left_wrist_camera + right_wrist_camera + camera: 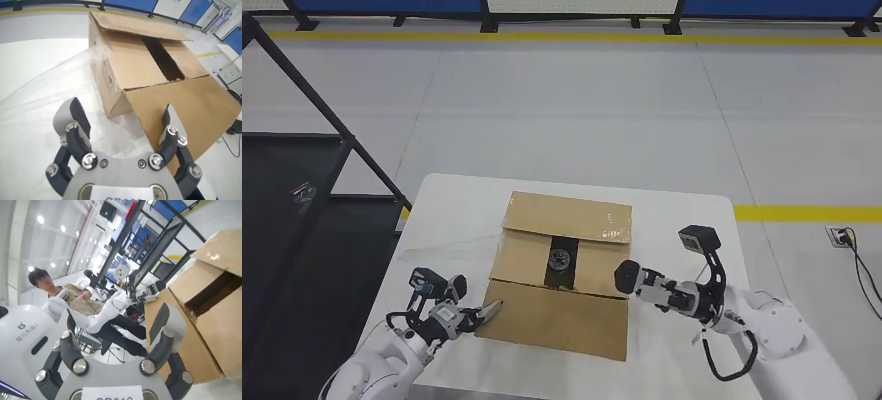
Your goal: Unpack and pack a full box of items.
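- The cardboard box [567,215] sits mid-table [682,225], its near flap [557,320] folded out toward us
- We judge the board light and stiff but easily creased, so it is best taken at the flap's free edge
- Our left gripper [121,104] hangs low at the flap's left corner, fingers spread, holding nothing
- Our right gripper [626,277] sits beside the flap's right end, likewise spread and empty

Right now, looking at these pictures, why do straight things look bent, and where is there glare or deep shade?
Left wrist view: the wide lens bows the yellow floor line, and clear plastic film on the box shines. Right wrist view: ceiling lamps glare as white spots and the black rack curves. Top view: light is even; the gap between the flaps is dark.
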Tool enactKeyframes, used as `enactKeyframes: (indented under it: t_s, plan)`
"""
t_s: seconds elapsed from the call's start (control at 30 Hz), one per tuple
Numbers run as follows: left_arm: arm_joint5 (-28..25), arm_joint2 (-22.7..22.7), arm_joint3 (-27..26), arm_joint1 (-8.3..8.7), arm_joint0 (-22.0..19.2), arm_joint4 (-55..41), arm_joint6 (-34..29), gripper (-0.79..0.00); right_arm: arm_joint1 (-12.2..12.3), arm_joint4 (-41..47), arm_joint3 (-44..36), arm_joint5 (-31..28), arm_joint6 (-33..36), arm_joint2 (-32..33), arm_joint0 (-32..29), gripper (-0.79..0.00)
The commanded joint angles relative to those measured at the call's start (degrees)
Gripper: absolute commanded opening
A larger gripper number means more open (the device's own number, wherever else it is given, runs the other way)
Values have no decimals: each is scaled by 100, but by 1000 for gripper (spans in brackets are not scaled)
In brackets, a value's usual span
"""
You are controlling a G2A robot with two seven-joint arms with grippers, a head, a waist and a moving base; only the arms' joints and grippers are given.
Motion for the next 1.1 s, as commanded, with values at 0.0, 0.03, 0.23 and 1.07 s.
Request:
enactKeyframes:
  t_s: [0.0,0.03,0.23,1.07]
  plan:
    - [-187,-9,33,20,-25,44,-116,0,0,-1,-1,-2,-7,-5,0,0]
    - [-187,-9,33,20,-25,44,-116,0,0,-1,-1,-2,-7,-5,0,0]
    - [-187,-9,33,20,-25,44,-116,0,0,-1,-1,-2,-7,-5,0,0]
    - [211,354,375,12,-194,367,135,0,-239,248,1898,2027,-226,-871,1177,0]
